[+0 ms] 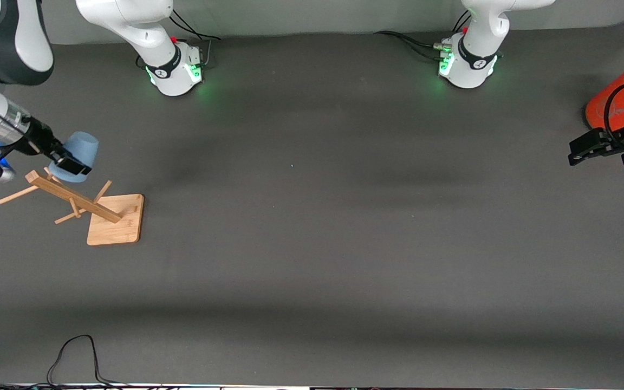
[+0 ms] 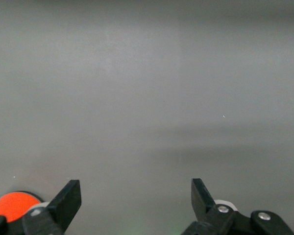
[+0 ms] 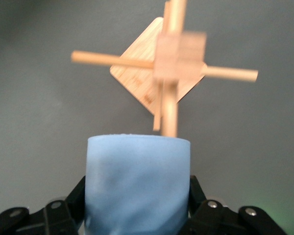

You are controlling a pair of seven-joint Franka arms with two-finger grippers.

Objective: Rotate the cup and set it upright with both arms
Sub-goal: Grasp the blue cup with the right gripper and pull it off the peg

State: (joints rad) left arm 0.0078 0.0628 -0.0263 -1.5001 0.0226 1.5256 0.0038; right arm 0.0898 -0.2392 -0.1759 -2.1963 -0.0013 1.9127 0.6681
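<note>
The pale-blue cup (image 1: 78, 154) is held in the air by my right gripper (image 1: 65, 161), which is shut on it just above the top of the wooden peg rack (image 1: 73, 197), at the right arm's end of the table. In the front view the cup's closed base points up and away from the rack. In the right wrist view the cup (image 3: 137, 183) fills the space between the fingers (image 3: 198, 193), with the rack (image 3: 171, 63) below it. My left gripper (image 1: 580, 154) is open and empty, hovering beside the orange can (image 1: 615, 103); it also shows in the left wrist view (image 2: 136, 203).
The rack stands on a square wooden base (image 1: 117, 219) with pegs sticking out sideways. The orange can stands at the left arm's end of the table. A black cable (image 1: 73, 357) lies at the table edge nearest the front camera.
</note>
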